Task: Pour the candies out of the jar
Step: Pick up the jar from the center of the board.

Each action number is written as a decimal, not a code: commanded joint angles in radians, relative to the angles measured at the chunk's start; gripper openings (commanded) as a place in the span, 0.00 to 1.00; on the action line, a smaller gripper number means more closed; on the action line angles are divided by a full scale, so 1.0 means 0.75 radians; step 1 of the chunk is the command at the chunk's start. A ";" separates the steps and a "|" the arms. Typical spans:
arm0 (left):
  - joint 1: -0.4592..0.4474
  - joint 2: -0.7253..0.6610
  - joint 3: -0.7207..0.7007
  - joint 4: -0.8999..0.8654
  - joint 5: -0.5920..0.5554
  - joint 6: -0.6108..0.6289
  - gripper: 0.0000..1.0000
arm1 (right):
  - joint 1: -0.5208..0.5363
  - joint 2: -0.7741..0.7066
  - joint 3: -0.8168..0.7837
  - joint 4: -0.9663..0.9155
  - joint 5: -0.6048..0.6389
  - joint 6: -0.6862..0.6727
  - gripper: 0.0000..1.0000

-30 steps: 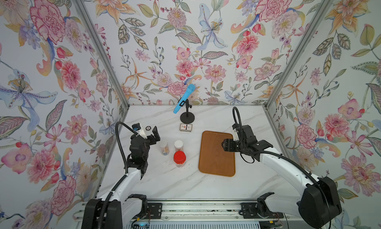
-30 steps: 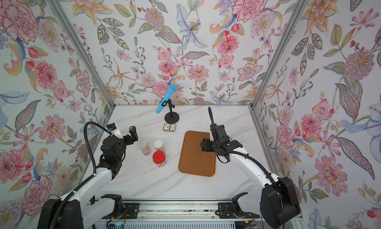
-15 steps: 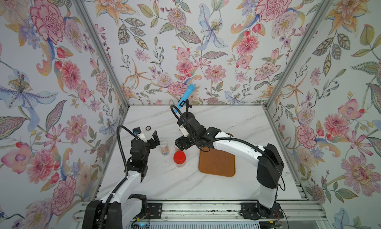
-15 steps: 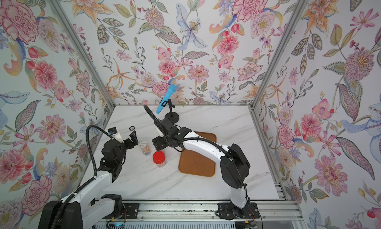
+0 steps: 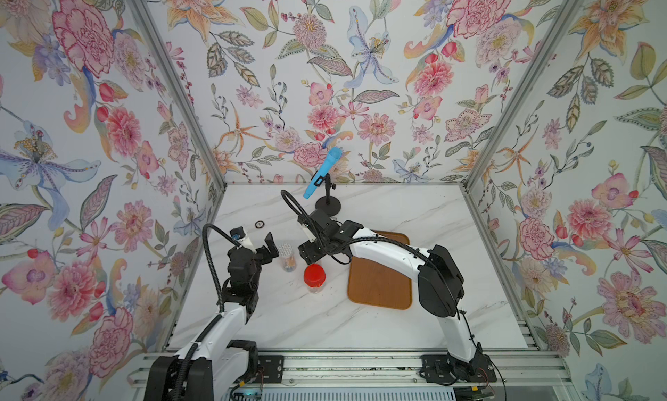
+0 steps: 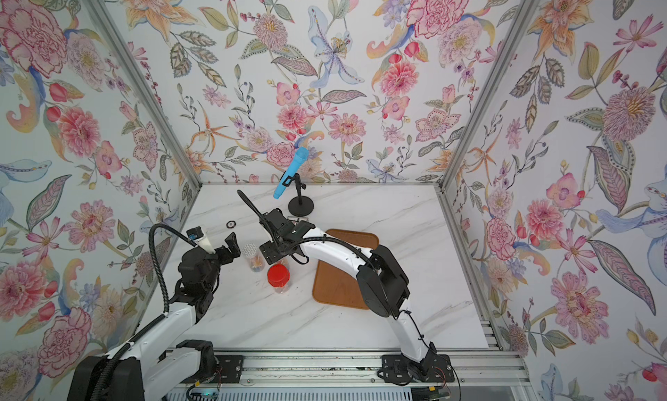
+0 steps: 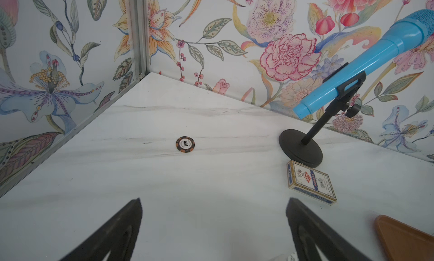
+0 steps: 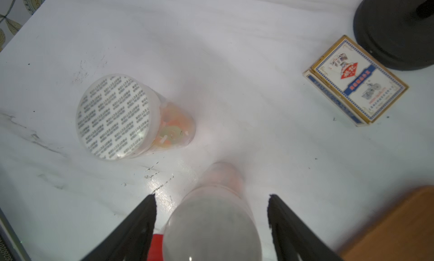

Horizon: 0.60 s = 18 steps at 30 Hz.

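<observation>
**Right hand open around a jar, candies inside a jar**

Your right hand (image 8: 211,196) is open. Its two black fingers (image 8: 141,224) stand one on each side of a small clear plastic jar with a pale round lid (image 8: 211,231). You can see a gap on both sides, so the fingers do not squeeze it. This jar stands upright on the white marble tabletop (image 5: 325,327). Something orange shows low down in it, but it is too blurry to tell what.

Just beside it stands a second clear jar with a printed paper seal on top (image 8: 115,116). The tiny orange and yellow candies with pale sticks (image 8: 173,130) lie inside this jar, near the bottom. In both top views this sealed jar is between your two hands.

Your left hand (image 7: 214,201) is wide open and holds nothing. It hangs near the sealed jar.

A jar with a round red lid (image 5: 314,274) stands just beside the right hand, on the side near the robot's base. A flat brown wooden tray (image 5: 379,283) lies under the right arm. A small blue and white card box (image 8: 357,81) lies next to a round black stand (image 5: 327,206). The stand holds a bright blue toy microphone (image 5: 321,173). A small round dark chip (image 7: 185,144) lies alone toward the far left corner.
</observation>
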 commanded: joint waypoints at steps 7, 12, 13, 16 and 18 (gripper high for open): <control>0.013 -0.057 -0.010 -0.006 -0.006 -0.002 0.99 | 0.022 0.029 0.031 -0.088 0.121 0.047 0.70; 0.014 -0.087 -0.005 -0.011 0.059 0.015 0.99 | 0.019 0.036 0.039 -0.087 0.122 0.073 0.55; 0.015 -0.091 -0.005 -0.011 0.065 0.014 0.99 | 0.020 0.033 0.039 -0.088 0.120 0.079 0.54; 0.013 -0.096 0.003 -0.014 0.111 0.014 0.99 | 0.007 0.014 0.037 -0.087 0.093 0.101 0.43; 0.011 -0.098 0.011 -0.006 0.177 0.015 0.99 | -0.014 -0.013 0.026 -0.088 0.045 0.113 0.39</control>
